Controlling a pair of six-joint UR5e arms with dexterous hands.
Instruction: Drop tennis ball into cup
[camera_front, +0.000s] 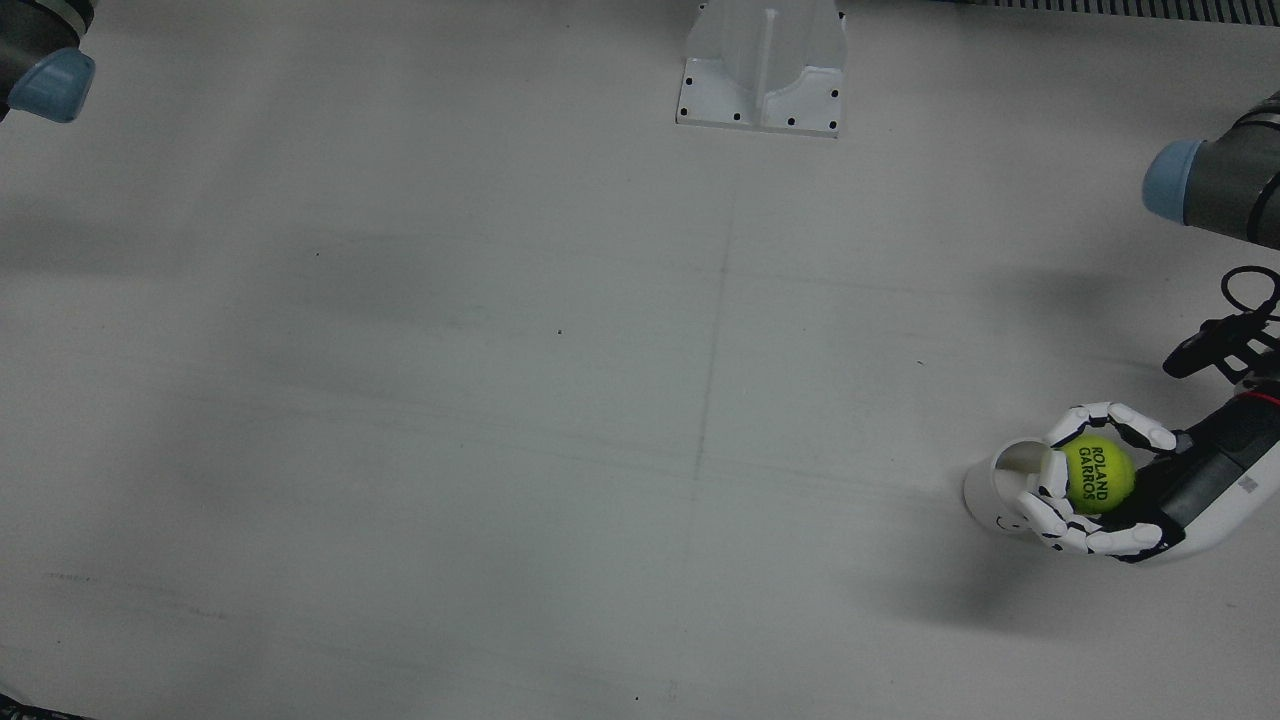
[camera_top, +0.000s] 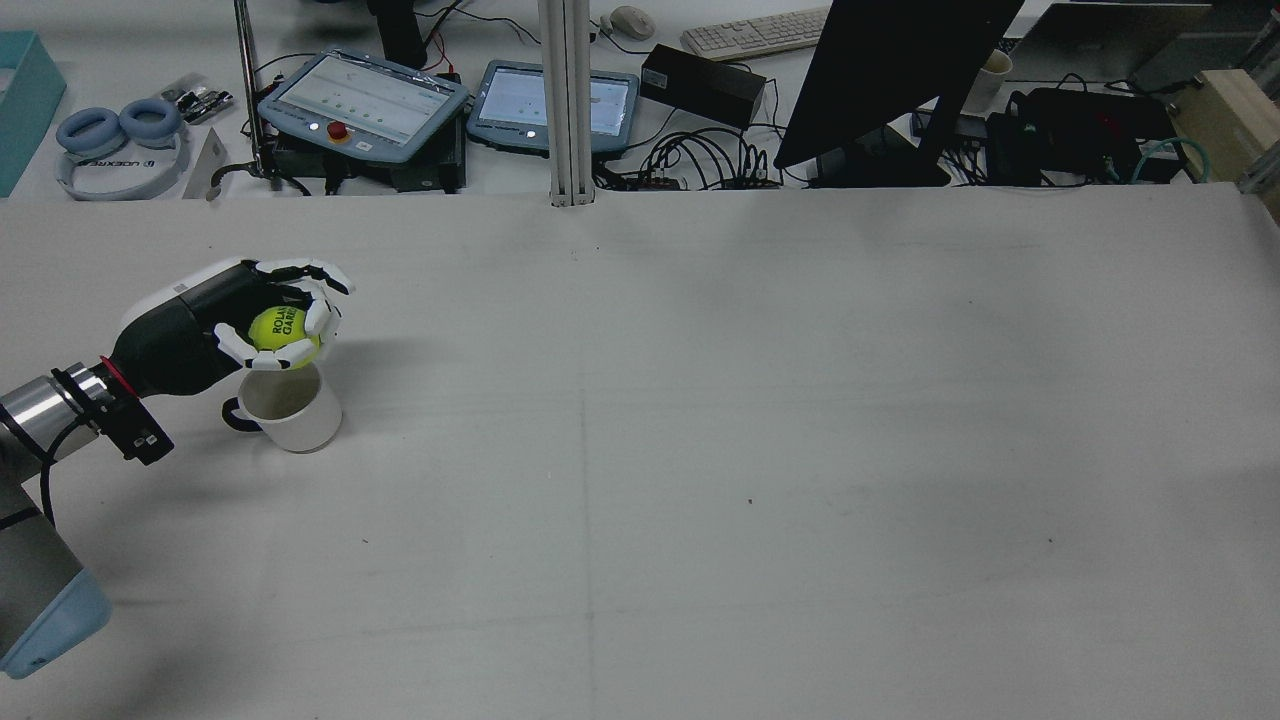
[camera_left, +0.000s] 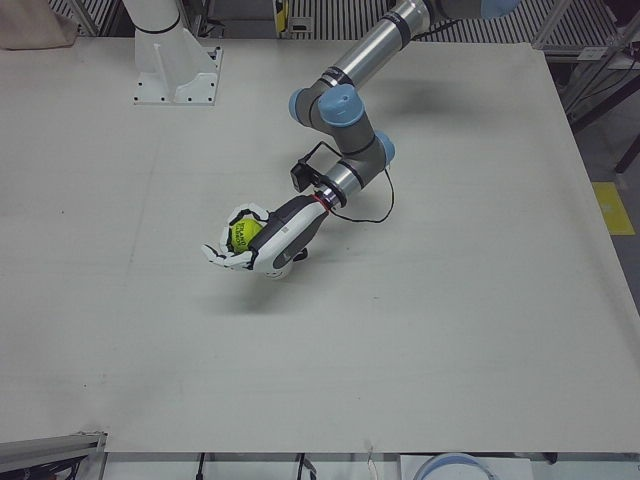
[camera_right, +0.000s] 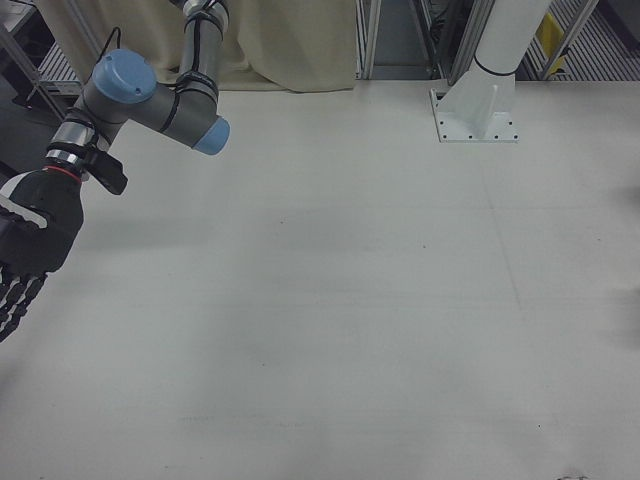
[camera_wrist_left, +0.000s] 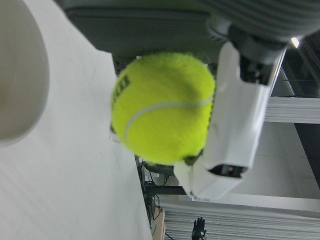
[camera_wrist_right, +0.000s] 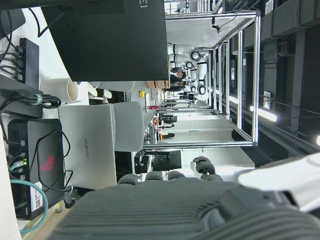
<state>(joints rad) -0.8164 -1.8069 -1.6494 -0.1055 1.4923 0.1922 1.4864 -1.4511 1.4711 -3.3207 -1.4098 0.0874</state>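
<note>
The left hand (camera_top: 255, 325) has its white fingers (camera_front: 1120, 424) curled around the yellow tennis ball (camera_front: 1097, 476), which sits in its palm and carries dark printed letters. The white cup (camera_top: 290, 408) stands upright on the table (camera_top: 700, 450) just below the hand, partly under the fingertips, with its dark handle toward the wrist. The ball is above the cup's rim, not inside. The right hand (camera_right: 28, 240) hangs far away at the other table edge, holding nothing, fingers extended and apart.
</note>
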